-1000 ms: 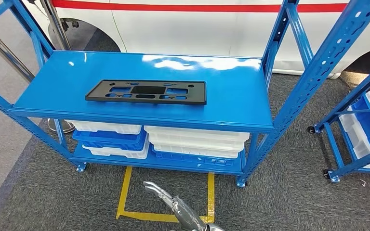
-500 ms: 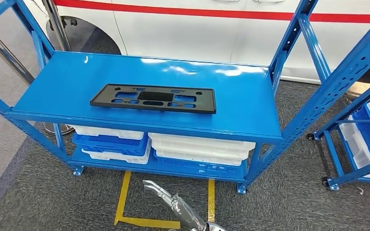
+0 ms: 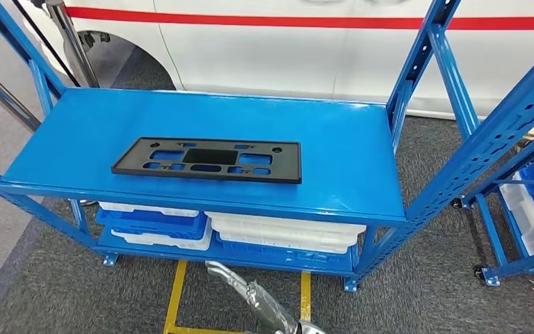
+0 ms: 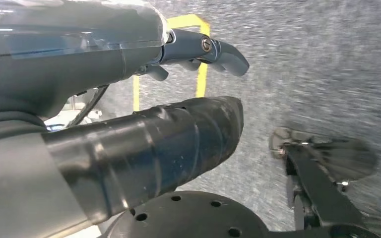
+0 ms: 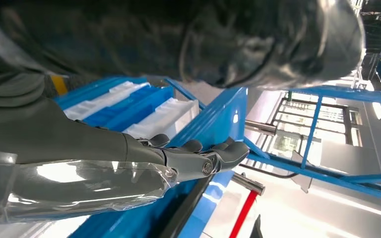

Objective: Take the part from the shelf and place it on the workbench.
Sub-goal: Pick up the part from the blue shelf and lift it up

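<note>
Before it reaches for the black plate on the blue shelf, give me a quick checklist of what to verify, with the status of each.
1. Flat black plastic part with cutouts lies on the blue metal shelf top, nothing on it: ok.
2. Part near the shelf's front edge: ok.
3. Left hand holds nothing: ok.
4. Right hand holds nothing, fingers slightly curled: ok.
5. Hand raised to the part: not ok; a hand is low, in front of the shelf.

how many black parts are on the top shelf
1. The black part lies flat toward the front of the blue top shelf. Nothing else rests on that shelf.
</note>
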Robot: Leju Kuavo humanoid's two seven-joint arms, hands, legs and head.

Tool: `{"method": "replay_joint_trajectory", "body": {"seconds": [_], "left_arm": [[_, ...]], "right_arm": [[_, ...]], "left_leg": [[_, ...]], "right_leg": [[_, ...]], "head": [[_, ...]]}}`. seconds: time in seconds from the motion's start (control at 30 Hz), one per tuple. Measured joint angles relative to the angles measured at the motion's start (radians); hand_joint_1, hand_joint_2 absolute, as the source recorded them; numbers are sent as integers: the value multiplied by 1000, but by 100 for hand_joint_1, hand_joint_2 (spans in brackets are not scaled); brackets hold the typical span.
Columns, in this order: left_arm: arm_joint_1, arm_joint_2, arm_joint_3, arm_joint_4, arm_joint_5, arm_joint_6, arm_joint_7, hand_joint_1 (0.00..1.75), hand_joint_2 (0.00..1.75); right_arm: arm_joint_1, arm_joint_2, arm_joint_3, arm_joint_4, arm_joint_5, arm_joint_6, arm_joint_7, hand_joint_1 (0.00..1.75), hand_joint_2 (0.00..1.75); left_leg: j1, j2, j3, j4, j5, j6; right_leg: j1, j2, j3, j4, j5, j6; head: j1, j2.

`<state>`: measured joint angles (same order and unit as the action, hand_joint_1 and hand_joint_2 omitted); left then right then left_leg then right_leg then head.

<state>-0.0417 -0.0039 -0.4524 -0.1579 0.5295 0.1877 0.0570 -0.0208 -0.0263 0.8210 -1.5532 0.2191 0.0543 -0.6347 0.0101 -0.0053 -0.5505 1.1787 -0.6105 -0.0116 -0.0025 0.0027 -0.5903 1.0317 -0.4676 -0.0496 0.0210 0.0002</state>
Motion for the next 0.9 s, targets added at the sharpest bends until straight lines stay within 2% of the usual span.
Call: {"method": "replay_joint_trajectory", "body": {"seconds": [0.03,0.07,0.1,0.13,0.2,0.23,0.27,0.33,0.4,0.43,0.47,0.53,0.57,0.6,0.63,0.7,0.73,0.77,0.83,0.9], "left_arm": [[0,0,0,0,0,0,0,0,0],[1,0,0,0,0,0,0,0,0],[2,0,0,0,0,0,0,0,0],[3,0,0,0,1,-1,0,0,0],[6,1,0,0,1,-2,0,0,0],[7,2,0,1,1,-3,-1,0,0],[7,2,0,2,2,-4,-2,0,0],[6,4,0,3,2,-6,-4,0,0],[7,6,0,3,3,-7,-4,0,0],[6,6,0,3,3,-8,-4,0,0],[5,6,0,3,5,-9,-4,0,0],[4,7,0,3,8,-9,-5,0,0],[3,7,0,3,10,-9,-5,0,0],[3,7,0,3,11,-9,-6,0,0],[4,7,0,3,11,-9,-6,0,0],[5,7,0,3,13,-9,-6,0,0],[5,6,0,3,13,-10,-7,0,0],[3,6,0,3,14,-10,-7,0,0],[0,6,0,3,14,-9,-8,0,0],[-1,7,1,3,15,-9,-9,0,0]], "right_arm": [[-1,0,0,0,0,0,0,0,0],[-1,0,1,0,0,1,1,0,0],[-2,0,1,0,0,2,1,0,0],[-3,1,2,1,0,4,2,0,0],[-5,1,3,1,0,9,5,0,0],[-7,2,4,2,-1,11,6,0,0],[-9,3,5,2,-2,13,8,0,0],[-14,4,8,4,-3,15,10,0,0],[-17,5,9,4,-3,15,12,0,0],[-20,5,9,5,-4,15,12,0,0],[-22,5,10,5,-4,15,13,0,0],[-24,5,11,5,-4,15,14,0,0],[-25,5,11,6,-4,15,15,0,0],[-25,6,11,7,-4,16,15,0,0],[-25,6,11,7,-4,16,16,0,0],[-26,6,12,9,-4,16,17,0,0],[-27,6,12,10,-4,16,17,0,0],[-28,7,13,11,-4,17,18,0,0],[-30,9,15,13,-4,17,19,0,0],[-32,12,16,13,-4,18,19,0,0]], "left_leg": [[1,0,-43,58,-20,-4],[2,0,-76,94,-27,-7],[2,0,-94,97,-12,-7],[2,0,-96,66,26,-6],[1,0,-72,-50,123,3],[-4,1,-62,-97,145,8],[-9,1,-54,-127,157,16],[-17,1,-47,-150,150,30],[-12,0,-22,-169,155,41],[-9,1,-9,-175,154,45],[-7,1,0,-181,153,49],[-8,1,7,-181,145,55],[-8,0,9,-181,140,55],[-8,-1,15,-180,135,54],[-7,-1,23,-180,128,52],[-5,-3,41,-177,110,45],[-5,-3,47,-174,103,39],[-5,-3,48,-169,95,33],[-6,-3,48,-159,86,21],[-6,-2,49,-148,75,11]], "right_leg": [[1,0,8,0,-8,-1],[1,0,17,0,-16,-1],[2,1,28,0,-24,-1],[2,3,41,0,-33,0],[2,5,68,-1,-51,4],[2,5,77,-2,-59,8],[1,5,81,-3,-65,13],[0,4,89,0,-71,25],[1,2,94,17,-78,34],[1,2,84,43,-90,38],[0,2,60,86,-110,42],[-4,2,-15,203,-158,49],[-5,2,-51,248,-170,52],[-7,2,-74,263,-162,54],[-9,2,-79,242,-129,55],[-11,1,-53,134,-36,56],[-9,1,-41,84,-15,54],[-7,0,-36,55,-2,49],[-3,-1,-38,39,-9,36],[-6,0,-30,33,-4,23]], "head": [[0,0],[0,0],[0,0],[0,0],[0,0],[0,0],[0,0],[0,0],[0,0],[0,0],[0,0],[0,0],[0,0],[0,0],[0,0],[0,0],[1,0],[1,0],[2,0],[2,0]]}}
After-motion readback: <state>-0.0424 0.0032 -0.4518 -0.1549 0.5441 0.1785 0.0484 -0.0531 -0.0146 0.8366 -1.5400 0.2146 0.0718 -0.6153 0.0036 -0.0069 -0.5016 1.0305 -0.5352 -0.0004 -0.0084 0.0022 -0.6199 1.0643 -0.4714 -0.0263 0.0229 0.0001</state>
